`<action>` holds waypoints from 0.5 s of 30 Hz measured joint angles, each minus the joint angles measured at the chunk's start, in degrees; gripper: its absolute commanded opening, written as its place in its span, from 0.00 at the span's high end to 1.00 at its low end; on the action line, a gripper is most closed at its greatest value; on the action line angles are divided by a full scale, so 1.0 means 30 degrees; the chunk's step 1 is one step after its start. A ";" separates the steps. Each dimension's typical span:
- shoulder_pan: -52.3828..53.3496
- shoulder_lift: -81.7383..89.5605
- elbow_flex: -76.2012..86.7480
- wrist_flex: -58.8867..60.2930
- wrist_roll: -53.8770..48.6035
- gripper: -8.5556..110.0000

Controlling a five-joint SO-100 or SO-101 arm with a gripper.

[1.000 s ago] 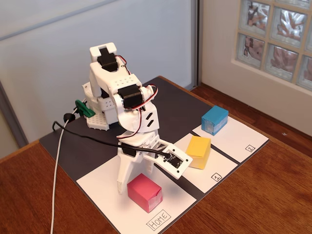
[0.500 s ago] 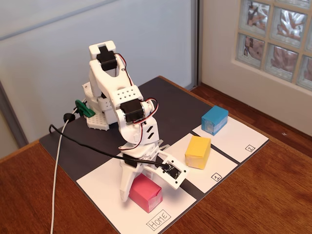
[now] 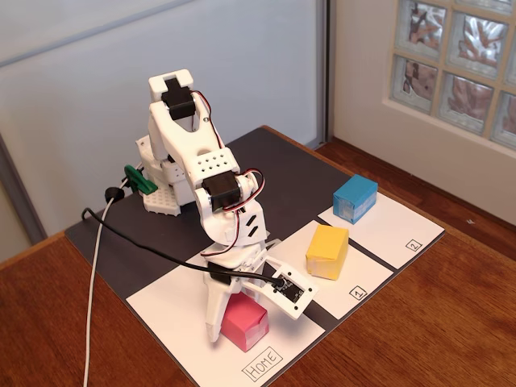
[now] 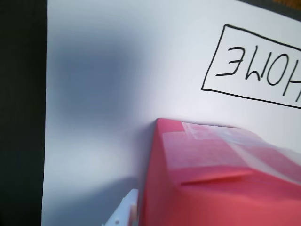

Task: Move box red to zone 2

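Since the earlier frames the gripper (image 3: 230, 321) has been lowered over the box red (image 3: 246, 321), which is seen on the HOME panel (image 3: 173, 310) at the left of the fixed view, with one white fingertip (image 4: 123, 212) shown just beside its left face in the wrist view; whether the jaws are closed on it cannot be told. Judged from this, the grasping step is in hand. Next the box must be clamped, lifted and carried rightward past the yellow box (image 3: 327, 251) to zone 2 (image 3: 399, 230), where the blue box (image 3: 355, 197) stands at the far end.
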 measured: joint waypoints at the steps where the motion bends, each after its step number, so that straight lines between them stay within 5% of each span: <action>1: 0.0000 -0.0117 0.0029 -0.0088 0.0000 0.57; 15: -0.0029 -0.0322 0.0088 -0.0527 0.0000 0.82</action>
